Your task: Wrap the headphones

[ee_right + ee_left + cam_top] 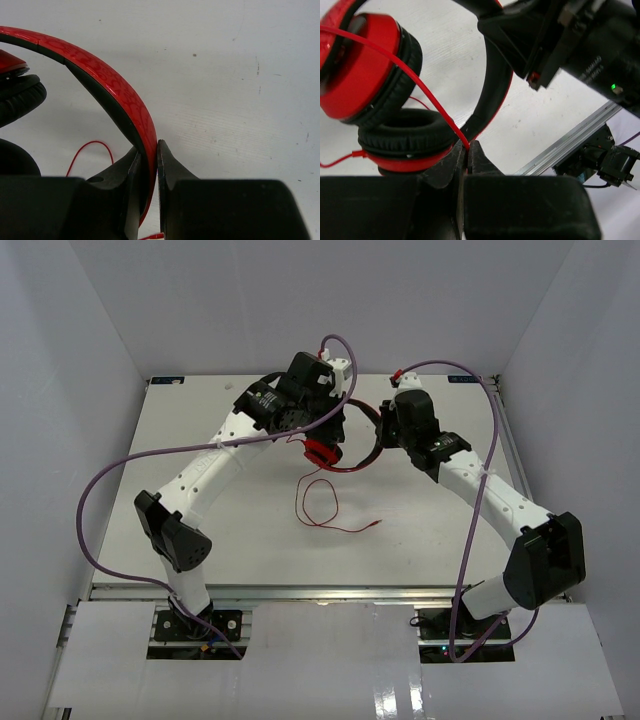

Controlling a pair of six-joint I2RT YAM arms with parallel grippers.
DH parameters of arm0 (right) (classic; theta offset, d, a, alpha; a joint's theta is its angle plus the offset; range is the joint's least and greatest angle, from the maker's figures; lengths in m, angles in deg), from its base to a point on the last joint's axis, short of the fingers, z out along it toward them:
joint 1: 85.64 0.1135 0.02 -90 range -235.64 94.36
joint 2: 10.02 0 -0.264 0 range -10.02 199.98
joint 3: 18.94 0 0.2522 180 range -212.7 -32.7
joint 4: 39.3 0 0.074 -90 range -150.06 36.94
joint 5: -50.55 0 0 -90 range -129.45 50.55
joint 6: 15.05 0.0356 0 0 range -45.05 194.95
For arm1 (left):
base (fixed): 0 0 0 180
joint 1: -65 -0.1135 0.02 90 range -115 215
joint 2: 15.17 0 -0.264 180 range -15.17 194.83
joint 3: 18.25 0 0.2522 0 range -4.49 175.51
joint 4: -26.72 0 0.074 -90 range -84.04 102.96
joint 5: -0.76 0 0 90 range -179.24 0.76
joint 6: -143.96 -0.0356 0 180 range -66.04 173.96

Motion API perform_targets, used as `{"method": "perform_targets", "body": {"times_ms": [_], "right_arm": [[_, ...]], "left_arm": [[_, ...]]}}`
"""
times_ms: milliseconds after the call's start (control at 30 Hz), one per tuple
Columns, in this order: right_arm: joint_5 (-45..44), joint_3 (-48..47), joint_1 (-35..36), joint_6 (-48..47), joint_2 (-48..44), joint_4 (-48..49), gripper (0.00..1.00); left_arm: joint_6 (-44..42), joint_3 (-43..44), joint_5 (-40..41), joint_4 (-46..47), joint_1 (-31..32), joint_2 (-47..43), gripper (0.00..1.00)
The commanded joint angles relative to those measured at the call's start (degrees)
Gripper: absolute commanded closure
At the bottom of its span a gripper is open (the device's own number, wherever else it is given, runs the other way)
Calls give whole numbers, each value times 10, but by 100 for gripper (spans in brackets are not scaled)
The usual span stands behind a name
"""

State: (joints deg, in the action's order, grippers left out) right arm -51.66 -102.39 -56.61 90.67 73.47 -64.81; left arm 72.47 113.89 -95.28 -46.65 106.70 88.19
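My left gripper is pinched shut on the thin red cord of the red over-ear headphones, just beside their round ear cups. My right gripper clamps tight on the black-edged red headband. Both my arms bend inward, wrists close together over the far middle of the white table.

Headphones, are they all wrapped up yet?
Not yet. Done: the right gripper clamps the headband. In hand: the left gripper pinches the cord near the ear cups. Left: a long cord loop lies loose on the table.
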Motion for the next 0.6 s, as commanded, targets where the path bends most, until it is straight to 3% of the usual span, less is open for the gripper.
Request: {"method": "perform_targets", "body": {"times_ms": [0, 367, 567], "right_arm": [[7, 12, 5, 19, -51, 59, 92], [-6, 21, 15, 7, -51, 64, 92], [-21, 20, 14, 1, -54, 70, 92]], "left_arm": [[30, 27, -2, 39, -15, -1, 88], [95, 49, -97, 96, -17, 35, 91], [104, 7, -139, 108, -17, 18, 92]]}}
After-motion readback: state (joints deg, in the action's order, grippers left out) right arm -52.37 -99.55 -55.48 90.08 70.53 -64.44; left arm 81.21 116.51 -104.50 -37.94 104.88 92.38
